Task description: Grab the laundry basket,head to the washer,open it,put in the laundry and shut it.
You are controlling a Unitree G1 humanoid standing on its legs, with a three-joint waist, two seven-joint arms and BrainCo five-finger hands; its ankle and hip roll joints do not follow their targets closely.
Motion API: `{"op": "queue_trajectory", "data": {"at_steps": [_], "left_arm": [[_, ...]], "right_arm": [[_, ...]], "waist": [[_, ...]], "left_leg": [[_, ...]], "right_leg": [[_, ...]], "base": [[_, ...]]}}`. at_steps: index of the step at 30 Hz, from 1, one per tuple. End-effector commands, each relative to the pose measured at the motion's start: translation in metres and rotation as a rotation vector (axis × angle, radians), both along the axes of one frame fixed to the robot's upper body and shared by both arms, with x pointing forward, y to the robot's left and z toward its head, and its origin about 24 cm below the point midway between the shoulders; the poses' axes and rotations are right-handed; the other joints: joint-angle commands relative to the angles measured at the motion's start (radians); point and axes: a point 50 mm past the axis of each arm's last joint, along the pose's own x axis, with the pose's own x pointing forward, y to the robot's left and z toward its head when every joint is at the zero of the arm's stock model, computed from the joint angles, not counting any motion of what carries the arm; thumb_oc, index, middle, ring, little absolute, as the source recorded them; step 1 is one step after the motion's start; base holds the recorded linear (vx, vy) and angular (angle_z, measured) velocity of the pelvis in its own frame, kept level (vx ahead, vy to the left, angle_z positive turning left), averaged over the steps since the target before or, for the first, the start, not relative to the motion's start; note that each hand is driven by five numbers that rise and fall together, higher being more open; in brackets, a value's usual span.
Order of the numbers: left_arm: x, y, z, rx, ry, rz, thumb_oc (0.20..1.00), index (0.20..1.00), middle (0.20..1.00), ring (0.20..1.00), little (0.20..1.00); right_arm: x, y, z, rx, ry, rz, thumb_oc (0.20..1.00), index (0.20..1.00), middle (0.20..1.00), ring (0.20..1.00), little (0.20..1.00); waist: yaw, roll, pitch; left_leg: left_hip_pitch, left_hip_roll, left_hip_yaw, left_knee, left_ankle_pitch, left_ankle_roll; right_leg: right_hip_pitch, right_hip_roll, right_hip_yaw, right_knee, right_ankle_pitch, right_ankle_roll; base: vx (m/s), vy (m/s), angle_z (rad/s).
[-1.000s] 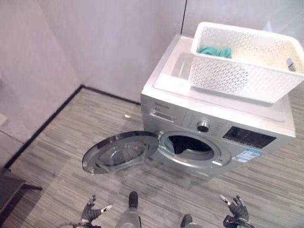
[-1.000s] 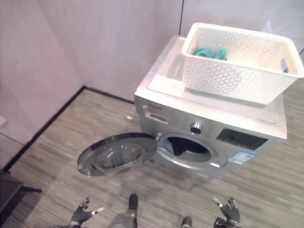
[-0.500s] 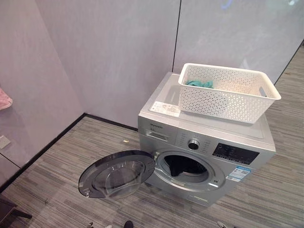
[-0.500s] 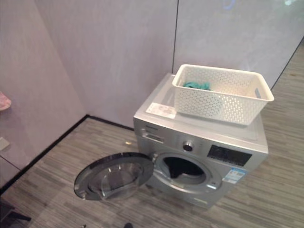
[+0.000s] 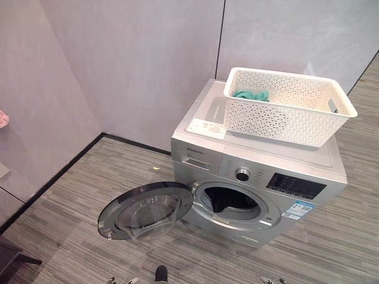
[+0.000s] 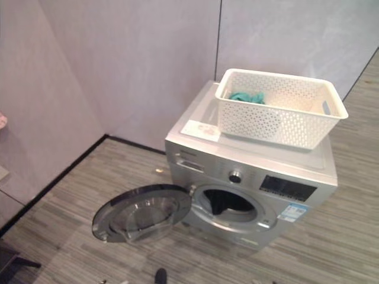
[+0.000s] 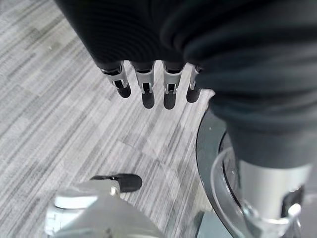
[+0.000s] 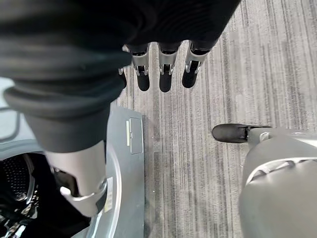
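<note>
The silver front-loading washer (image 5: 254, 177) is seen with its round door (image 5: 145, 210) opened, the white perforated plastic laundry basket (image 5: 287, 106) set on top, the teal laundry (image 5: 250, 94) not yet loaded, and both the left hand (image 7: 148, 84) and right hand (image 8: 166, 69) kept empty, fingers loosely straight.

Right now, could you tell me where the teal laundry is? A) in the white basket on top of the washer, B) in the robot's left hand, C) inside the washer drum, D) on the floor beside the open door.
A: the teal laundry lies in a back corner of the white basket, which sits on top of the washer, whose door hangs open.
</note>
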Motion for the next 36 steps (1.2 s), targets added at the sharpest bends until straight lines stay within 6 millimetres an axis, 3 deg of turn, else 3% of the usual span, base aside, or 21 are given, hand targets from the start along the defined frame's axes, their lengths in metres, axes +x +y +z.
{"op": "queue_trajectory", "data": {"at_steps": [1, 5, 12, 14, 16, 17, 18, 19, 20, 21, 25, 27, 29, 30, 31, 32, 34, 36], "left_arm": [[0.023, 0.003, 0.003, -0.006, -0.065, 0.016, 1.0, 1.0, 1.0, 1.0, 1.0], [0.009, 0.005, 0.0, -0.005, -0.013, 0.033, 1.0, 1.0, 1.0, 1.0, 1.0], [0.001, 0.008, -0.001, -0.006, 0.006, 0.087, 1.0, 1.0, 1.0, 1.0, 1.0], [0.006, 0.01, 0.001, -0.004, -0.017, 0.106, 1.0, 1.0, 1.0, 1.0, 1.0], [0.021, 0.012, 0.005, -0.004, -0.07, 0.089, 1.0, 1.0, 1.0, 1.0, 1.0], [0.022, 0.012, 0.005, -0.004, -0.071, 0.088, 1.0, 1.0, 1.0, 1.0, 1.0], [0.038, 0.013, 0.009, -0.001, -0.124, 0.068, 1.0, 1.0, 1.0, 1.0, 1.0], [0.038, 0.013, 0.009, -0.001, -0.124, 0.068, 1.0, 1.0, 1.0, 1.0, 1.0], [0.044, 0.014, 0.012, 0.002, -0.144, 0.058, 1.0, 1.0, 1.0, 1.0, 1.0], [0.042, 0.016, 0.012, 0.006, -0.133, 0.061, 1.0, 1.0, 1.0, 1.0, 1.0], [0.038, 0.023, 0.011, 0.03, -0.097, 0.058, 1.0, 1.0, 1.0, 1.0, 1.0], [0.037, 0.032, 0.014, 0.053, -0.085, 0.047, 1.0, 1.0, 1.0, 1.0, 1.0], [0.044, 0.035, 0.018, 0.064, -0.109, 0.035, 1.0, 1.0, 1.0, 1.0, 1.0], [0.046, 0.037, 0.019, 0.071, -0.106, 0.021, 1.0, 1.0, 1.0, 1.0, 1.0], [0.046, 0.037, 0.019, 0.07, -0.107, 0.02, 1.0, 1.0, 1.0, 1.0, 1.0], [0.041, 0.036, 0.017, 0.074, -0.084, 0.009, 1.0, 1.0, 1.0, 1.0, 1.0], [0.043, 0.034, 0.018, 0.074, -0.102, -0.005, 1.0, 1.0, 1.0, 1.0, 1.0], [0.05, 0.031, 0.021, 0.075, -0.143, -0.027, 1.0, 1.0, 1.0, 1.0, 1.0]], "right_arm": [[0.04, -0.001, 0.009, -0.009, -0.118, -0.009, 1.0, 1.0, 1.0, 1.0, 1.0], [0.042, -0.004, 0.01, -0.012, -0.131, -0.026, 1.0, 1.0, 1.0, 1.0, 1.0], [0.037, -0.006, 0.009, 0.019, -0.144, -0.124, 1.0, 1.0, 1.0, 1.0, 1.0], [0.04, -0.009, 0.01, 0.051, -0.177, -0.209, 1.0, 1.0, 1.0, 1.0, 1.0], [0.046, -0.016, 0.015, 0.09, -0.254, -0.308, 1.0, 1.0, 1.0, 1.0, 1.0], [0.046, -0.016, 0.015, 0.091, -0.254, -0.308, 1.0, 1.0, 1.0, 1.0, 1.0], [0.053, -0.026, 0.021, 0.084, -0.314, -0.369, 1.0, 1.0, 1.0, 1.0, 1.0], [0.054, -0.026, 0.022, 0.084, -0.315, -0.369, 1.0, 1.0, 1.0, 1.0, 1.0], [0.057, -0.031, 0.025, 0.078, -0.334, -0.399, 1.0, 1.0, 1.0, 1.0, 1.0], [0.056, -0.032, 0.024, 0.081, -0.325, -0.417, 1.0, 1.0, 1.0, 1.0, 1.0], [0.062, -0.047, 0.031, 0.044, -0.346, -0.477, 1.0, 1.0, 1.0, 1.0, 1.0], [0.062, -0.061, 0.037, -0.012, -0.344, -0.526, 1.0, 1.0, 1.0, 1.0, 1.0], [0.074, -0.071, 0.046, -0.042, -0.389, -0.57, 1.0, 1.0, 1.0, 1.0, 1.0], [0.081, -0.078, 0.055, -0.057, -0.442, -0.603, 1.0, 1.0, 1.0, 1.0, 1.0], [0.082, -0.078, 0.055, -0.058, -0.443, -0.604, 1.0, 1.0, 1.0, 1.0, 1.0], [0.091, -0.091, 0.072, -0.111, -0.539, -0.675, 1.0, 1.0, 1.0, 1.0, 1.0], [0.103, -0.104, 0.101, -0.231, -0.667, -0.661, 1.0, 1.0, 1.0, 1.0, 1.0], [0.095, -0.123, 0.125, -0.393, -0.736, -0.709, 1.0, 1.0, 1.0, 1.0, 1.0]], "waist": [[0.004, -0.019, 0.062], [0.006, -0.012, 0.066], [0.004, -0.009, 0.067], [0.002, -0.011, 0.077], [-0.008, -0.019, 0.111], [-0.011, -0.018, 0.108], [-0.028, -0.026, 0.124], [-0.027, -0.025, 0.124], [-0.037, -0.02, 0.12], [-0.04, -0.017, 0.111], [-0.038, -0.011, 0.101], [-0.033, -0.001, 0.096], [-0.043, 0.008, 0.122], [-0.056, 0.015, 0.14], [-0.054, 0.013, 0.142], [-0.068, 0.026, 0.157], [-0.073, 0.032, 0.165], [-0.085, 0.043, 0.171]], "left_leg": [[0.07, -0.022, -0.017, 0.026, -0.16, 0.033], [0.078, -0.012, -0.02, 0.015, -0.149, 0.024], [0.083, -0.001, -0.025, 0.015, -0.149, 0.018], [0.063, 0.003, -0.032, 0.044, -0.154, 0.016], [-0.029, -0.001, -0.033, 0.183, -0.175, 0.007], [-0.038, -0.001, -0.037, 0.192, -0.179, 0.007], [-0.111, 0.006, 0.035, 0.306, -0.205, -0.003], [-0.116, 0.008, 0.036, 0.314, -0.21, -0.003], [-0.137, 0.031, 0.127, 0.375, -0.24, 0.01], [-0.121, 0.036, 0.151, 0.37, -0.251, 0.019], [-0.095, -0.005, 0.126, 0.356, -0.293, 0.062], [-0.018, -0.066, 0.121, 0.297, -0.326, 0.121], [0.026, -0.109, 0.114, 0.272, -0.343, 0.168], [0.044, -0.121, 0.108, 0.263, -0.349, 0.186], [0.044, -0.125, 0.111, 0.263, -0.35, 0.188], [0.083, -0.141, 0.098, 0.252, -0.368, 0.209], [0.1, -0.151, 0.102, 0.237, -0.358, 0.212], [0.105, -0.144, 0.072, 0.244, -0.373, 0.189]], "right_leg": [[-0.015, -0.024, 0.057, 0.008, -0.052, -0.012], [-0.014, -0.014, 0.058, 0.008, -0.06, -0.014], [-0.01, -0.002, 0.062, 0.008, -0.071, -0.019], [-0.012, 0.0, 0.064, 0.008, -0.075, -0.025], [-0.014, -0.009, 0.048, 0.008, -0.078, -0.038], [-0.016, -0.008, 0.044, 0.008, -0.078, -0.038], [-0.008, -0.017, 0.022, 0.008, -0.09, -0.045], [-0.009, -0.016, 0.023, 0.008, -0.091, -0.045], [-0.002, -0.014, 0.01, 0.008, -0.096, -0.051], [0.005, -0.011, 0.006, 0.012, -0.098, -0.05], [0.017, -0.044, 0.003, 0.106, -0.123, -0.045], [-0.047, -0.108, 0.011, 0.327, -0.131, -0.029], [-0.137, -0.158, 0.062, 0.551, -0.046, -0.006], [-0.185, -0.162, 0.096, 0.658, -0.026, 0.0], [-0.191, -0.166, 0.102, 0.667, -0.029, 0.002], [-0.261, -0.176, 0.139, 0.775, -0.013, 0.008], [-0.285, -0.2, 0.122, 0.689, 0.009, -0.001], [-0.275, -0.229, 0.113, 0.541, 0.014, 0.011]], "base": [[0.01, -0.032, -0.04], [0.02, -0.039, -0.01], [0.02, -0.023, 0.0], [-0.02, -0.018, 0.02], [-0.1, -0.027, 0.07], [-0.12, -0.033, 0.18], [-0.04, -0.013, 0.32], [-0.03, 0.023, 1.11], [0.07, 0.064, 1.01], [0.14, 0.112, 0.82], [0.18, 0.174, 0.1], [0.24, 0.34, 0.1], [0.13, 0.322, 0.07], [0.06, 0.208, 0.02], [0.13, 0.228, 0.3], [0.17, 0.151, 0.36], [0.15, 0.042, 0.2], [0.12, -0.095, 0.11]]}}
